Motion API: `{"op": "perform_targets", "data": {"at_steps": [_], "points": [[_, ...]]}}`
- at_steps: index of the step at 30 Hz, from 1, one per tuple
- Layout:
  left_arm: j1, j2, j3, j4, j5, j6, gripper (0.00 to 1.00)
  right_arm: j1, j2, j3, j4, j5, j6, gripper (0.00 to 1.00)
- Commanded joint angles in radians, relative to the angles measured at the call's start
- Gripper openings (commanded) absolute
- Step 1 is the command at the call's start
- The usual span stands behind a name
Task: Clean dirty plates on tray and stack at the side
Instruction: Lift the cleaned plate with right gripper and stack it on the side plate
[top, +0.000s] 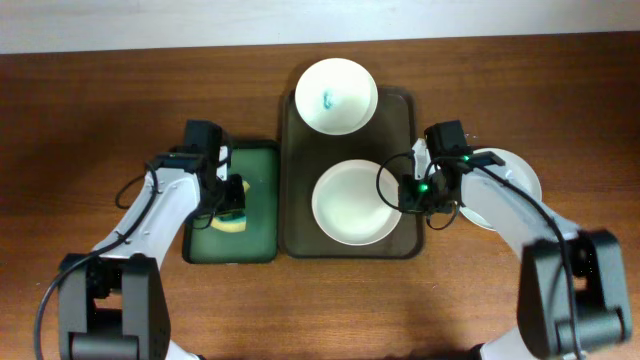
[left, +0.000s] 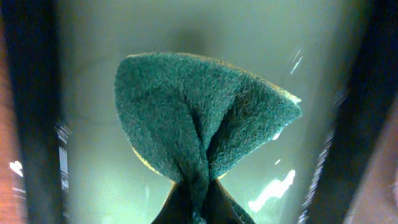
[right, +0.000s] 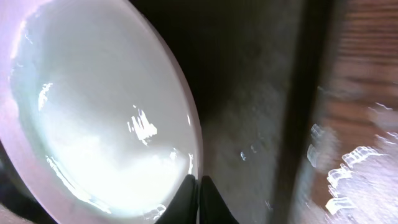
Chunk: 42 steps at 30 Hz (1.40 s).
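Observation:
Two white plates lie on the brown tray (top: 297, 140). The far plate (top: 336, 95) has a blue-green smear; the near plate (top: 353, 203) looks clean. My right gripper (top: 411, 197) is shut on the near plate's right rim, seen in the right wrist view (right: 196, 186) with the plate (right: 93, 112) beside it. My left gripper (top: 228, 205) is shut on a green scouring sponge (left: 199, 118), pinching it so it folds, over the green tray (top: 255, 165). Another white plate (top: 520, 180) lies on the table at the right.
The brown wooden table (top: 100, 120) surrounds both trays. The green tray sits just left of the brown tray. The plate at the right lies under my right arm.

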Motion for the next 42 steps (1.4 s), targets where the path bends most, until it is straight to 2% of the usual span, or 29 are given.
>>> {"op": "perform_targets", "data": {"at_steps": [1, 2, 3, 4, 6, 9, 10, 11, 12, 14, 16, 18, 19, 20, 23, 26, 29, 32, 37, 42], "points": [[0.0, -0.013, -0.016, 0.011, 0.003, 0.02, 0.48, 0.076, -0.192, 0.024, -0.034, 0.206, -0.014, 0.04], [0.0, -0.03, 0.001, -0.003, 0.007, 0.02, 0.54, 0.113, -0.257, 0.024, -0.042, 0.278, -0.014, 0.04], [0.0, -0.055, 0.023, -0.023, 0.017, 0.02, 0.57, 0.133, -0.299, 0.024, -0.045, 0.293, -0.014, 0.04], [0.0, -0.097, 0.057, -0.061, 0.029, 0.02, 0.65, 0.137, -0.334, 0.024, -0.048, 0.289, -0.014, 0.04], [0.0, -0.193, 0.09, -0.089, 0.033, 0.02, 1.0, 0.137, -0.349, 0.024, -0.049, 0.278, -0.014, 0.04], [0.0, -0.286, 0.089, -0.089, 0.032, 0.019, 1.0, 0.136, -0.348, 0.024, -0.018, 0.307, -0.021, 0.04], [0.0, -0.286, 0.089, -0.09, 0.032, 0.019, 1.0, 0.135, -0.335, 0.024, -0.031, 0.298, -0.012, 0.08], [0.0, -0.286, 0.089, -0.089, 0.032, 0.02, 1.0, 0.134, -0.303, 0.023, -0.055, 0.277, -0.01, 0.16], [0.0, -0.286, 0.089, -0.089, 0.032, 0.019, 1.0, 0.134, -0.253, 0.023, -0.081, 0.27, -0.01, 0.22], [0.0, -0.286, 0.089, -0.089, 0.032, 0.02, 1.0, 0.094, -0.097, 0.023, -0.06, 0.242, -0.029, 0.25], [0.0, -0.286, 0.089, -0.089, 0.032, 0.02, 0.99, 0.017, 0.039, 0.024, 0.01, 0.093, -0.108, 0.32], [0.0, -0.286, 0.089, -0.089, 0.032, 0.019, 1.0, -0.042, 0.128, 0.024, 0.051, -0.016, -0.135, 0.31], [0.0, -0.286, 0.089, -0.089, 0.032, 0.02, 1.0, -0.051, 0.154, 0.024, 0.057, -0.046, -0.135, 0.13], [0.0, -0.286, 0.089, -0.089, 0.032, 0.019, 1.0, -0.048, 0.154, 0.024, 0.055, -0.046, -0.134, 0.04], [0.0, -0.286, 0.089, -0.089, 0.032, 0.02, 0.99, -0.048, 0.077, 0.024, 0.051, -0.032, -0.122, 0.04], [0.0, -0.286, 0.089, -0.089, 0.032, 0.02, 0.99, 0.013, -0.134, 0.024, 0.037, 0.154, -0.095, 0.04], [0.0, -0.286, 0.089, -0.09, 0.032, 0.02, 0.99, 0.22, -0.307, 0.024, 0.024, 0.631, -0.076, 0.04], [0.0, -0.286, 0.089, -0.089, 0.032, 0.019, 0.99, 0.383, -0.337, 0.024, 0.023, 0.933, -0.077, 0.04], [0.0, -0.286, 0.089, -0.089, 0.032, 0.02, 0.99, 0.634, -0.337, 0.024, 0.0, 1.206, -0.076, 0.04], [0.0, -0.286, 0.089, -0.089, 0.032, 0.02, 0.99, 0.694, -0.337, 0.024, 0.0, 1.317, -0.077, 0.04]]}}
